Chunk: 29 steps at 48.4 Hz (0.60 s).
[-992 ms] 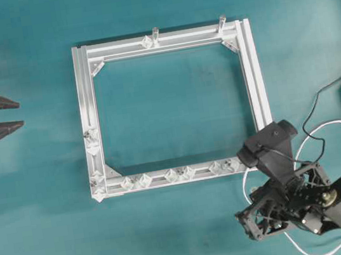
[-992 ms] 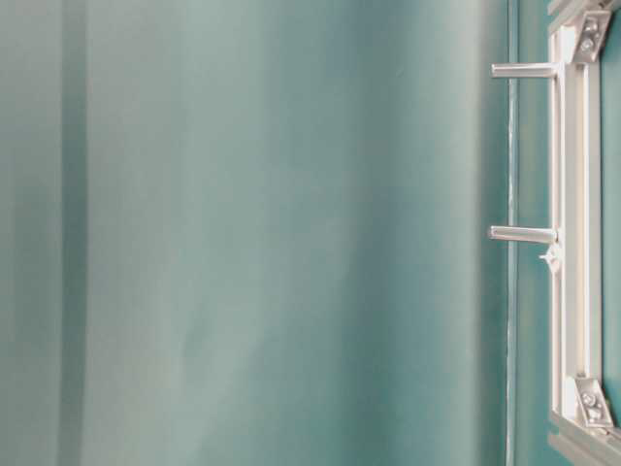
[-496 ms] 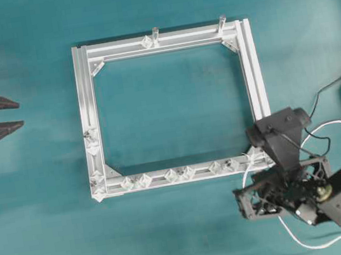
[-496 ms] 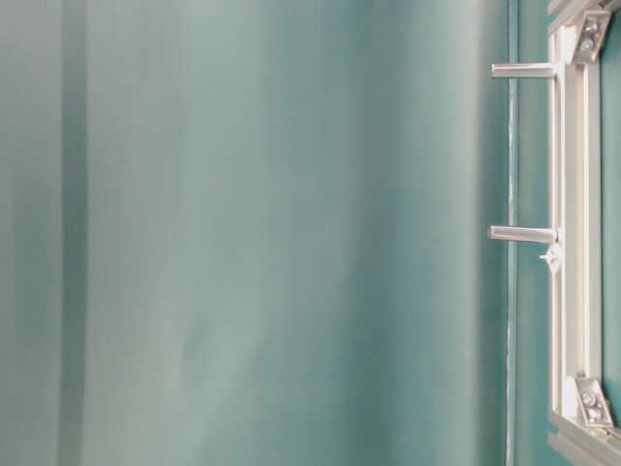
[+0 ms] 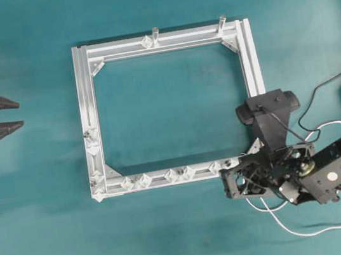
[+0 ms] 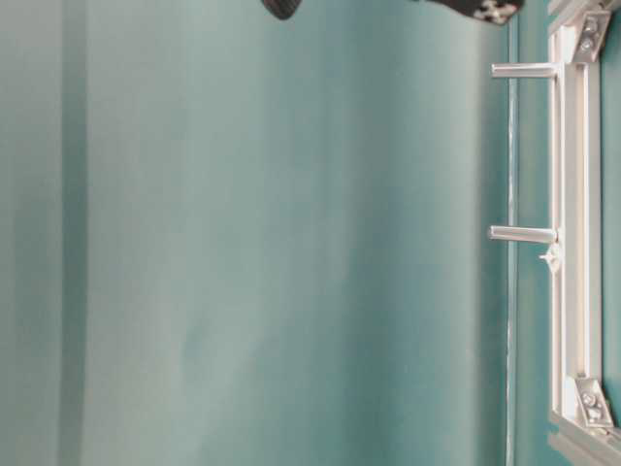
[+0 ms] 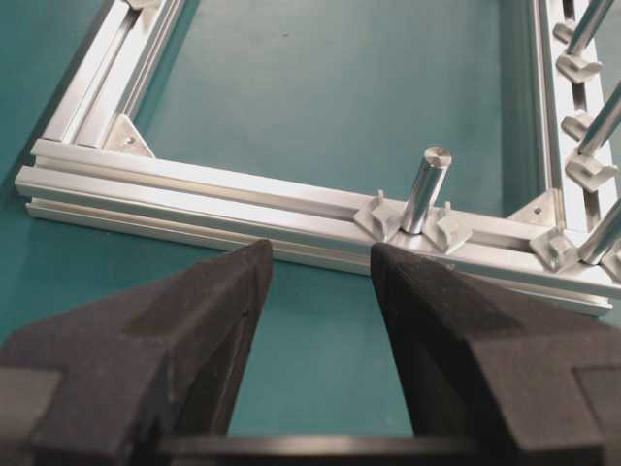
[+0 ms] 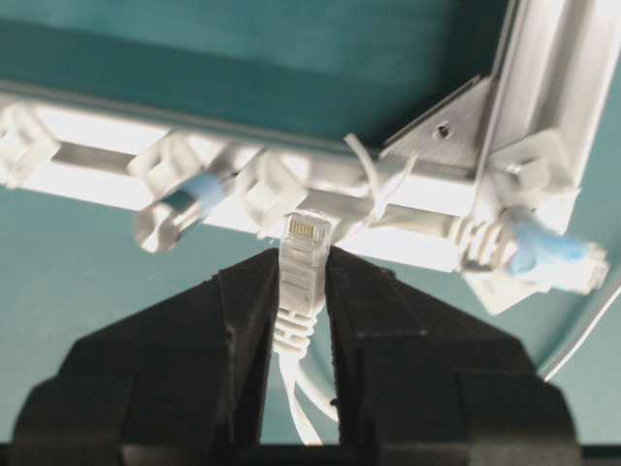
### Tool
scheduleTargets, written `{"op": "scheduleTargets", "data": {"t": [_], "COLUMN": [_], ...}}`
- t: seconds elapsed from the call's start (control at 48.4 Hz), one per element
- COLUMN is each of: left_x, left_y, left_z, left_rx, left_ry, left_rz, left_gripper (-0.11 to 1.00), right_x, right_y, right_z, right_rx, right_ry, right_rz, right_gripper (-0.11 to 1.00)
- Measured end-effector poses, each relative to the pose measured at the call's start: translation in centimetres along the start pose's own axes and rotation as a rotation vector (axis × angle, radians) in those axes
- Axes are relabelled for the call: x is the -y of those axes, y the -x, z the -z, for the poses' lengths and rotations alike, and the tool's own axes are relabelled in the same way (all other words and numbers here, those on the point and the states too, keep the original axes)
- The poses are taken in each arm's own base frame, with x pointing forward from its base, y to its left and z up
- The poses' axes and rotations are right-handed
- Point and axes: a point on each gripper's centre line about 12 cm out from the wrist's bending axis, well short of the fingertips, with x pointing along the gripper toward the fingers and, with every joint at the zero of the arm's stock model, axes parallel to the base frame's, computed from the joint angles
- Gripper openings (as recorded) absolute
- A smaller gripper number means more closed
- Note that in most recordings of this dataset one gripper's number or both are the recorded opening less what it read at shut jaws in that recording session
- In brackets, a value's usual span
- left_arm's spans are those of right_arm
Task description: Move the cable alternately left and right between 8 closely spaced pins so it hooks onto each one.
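Observation:
The silver frame lies mid-table, and the pins stand in pairs along its near rail. My right gripper hovers at that rail's right end. It is shut on the white plug of the cable, and the plug tip points at the pins just beyond it. The cable trails back between the fingers and loops on the table under the right arm. My left gripper rests at the table's left edge, open and holding nothing, facing the frame's left rail.
Two taller silver posts rise from the far rail, and they also stand out in the table-level view. Another white plug boot with a blue tip sits at the frame corner. A dark arm part reaches into the table-level view.
The right gripper has swung up and to the left with the plug, from below the frame's corner to the right end of the near rail. The cable loop followed. The left gripper stayed put.

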Motion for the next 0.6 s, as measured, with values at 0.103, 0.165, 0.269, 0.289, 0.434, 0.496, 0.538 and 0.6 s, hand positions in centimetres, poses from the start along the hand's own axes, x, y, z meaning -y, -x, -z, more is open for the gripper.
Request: {"op": "scheduleTargets", "data": {"t": [0.103,0.165,0.269,0.289,0.434,0.496,0.538,0.6], "left_x": [-0.01,-0.01,-0.01,-0.01,-0.02,-0.02,-0.02,-0.02], "left_y": [-0.02,-0.01,-0.01,-0.01,-0.02,-0.03,-0.02,-0.02], "left_z": [0.08,0.13,0.17,0.19,0.26,0.27,0.24,0.26], "left_rx": [-0.003,-0.003,-0.003,-0.005,-0.006,-0.008,-0.005,-0.006], "left_ry": [0.000,0.000,0.000,0.000,0.000,0.000,0.000,0.000], "left_rz": [0.000,0.000,0.000,0.000,0.000,-0.001,0.000,0.000], "left_gripper": [0.57,0.57,0.57,0.57,0.57,0.57,0.57,0.57], "right_x": [0.17,0.23,0.29,0.27,0.23,0.21,0.21,0.18], "right_y": [-0.14,-0.24,-0.48,-0.50,-0.56,-0.57,-0.64,-0.60], "right_z": [-0.03,-0.14,-0.43,-0.49,-0.75,-0.79,-0.83,-0.89], "right_rx": [0.002,0.004,0.007,0.009,0.011,0.011,0.012,0.012], "right_ry": [0.000,0.000,-0.006,-0.007,-0.006,0.000,0.002,0.003], "right_rz": [0.004,0.007,0.016,0.015,0.017,0.017,0.019,0.018], "right_gripper": [0.19,0.19,0.19,0.19,0.19,0.19,0.19,0.19]}}
